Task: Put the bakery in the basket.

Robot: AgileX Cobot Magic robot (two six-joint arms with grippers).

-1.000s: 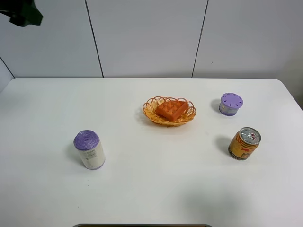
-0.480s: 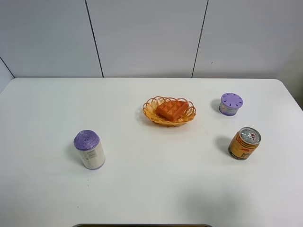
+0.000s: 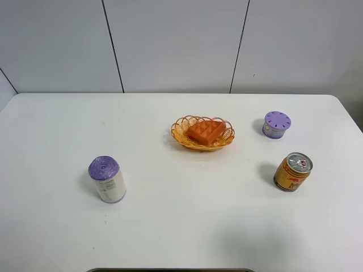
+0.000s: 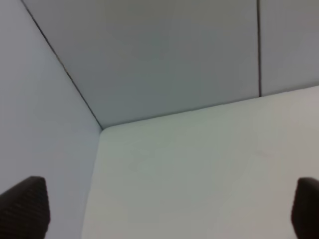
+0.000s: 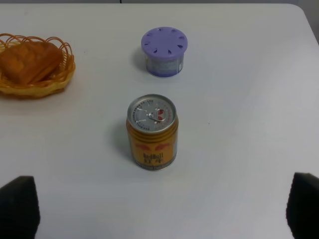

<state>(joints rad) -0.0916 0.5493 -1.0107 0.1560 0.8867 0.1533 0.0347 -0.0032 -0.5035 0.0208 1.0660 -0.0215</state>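
Against a second ago: gone from the high view's 10 o'clock corner, the dark arm part; everything on the table [image 3: 170, 226] unmoved.

Counted: one bakery [image 3: 206, 131], one basket [image 3: 181, 136], one orange-gold can [image 3: 292, 171], one lilac-lidded round tub [image 3: 276, 124], one purple-topped white roll [image 3: 106, 179].

Lying inside the basket near the table's centre, the bakery, gridded top up, edges resting against the woven wall. From the basket: tub at 3 o'clock, can at about 4 o'clock, roll at about 8 o'clock, all well apart.

Left gripper [image 4: 164, 209]: fingertips [image 4: 27, 206] spread wide, at opposite edges of its wrist view, nothing between them; only bare tabletop and wall panels ahead, so bakery out of its sight.

Right gripper [image 5: 162, 206]: likewise spread wide and empty, fingertips [image 5: 20, 206] at the view's edges. Ahead of it the can, upright; beyond that the tub; basket and bakery off to one side, far from the pads, probably well beyond the can, though depth hard to judge there.
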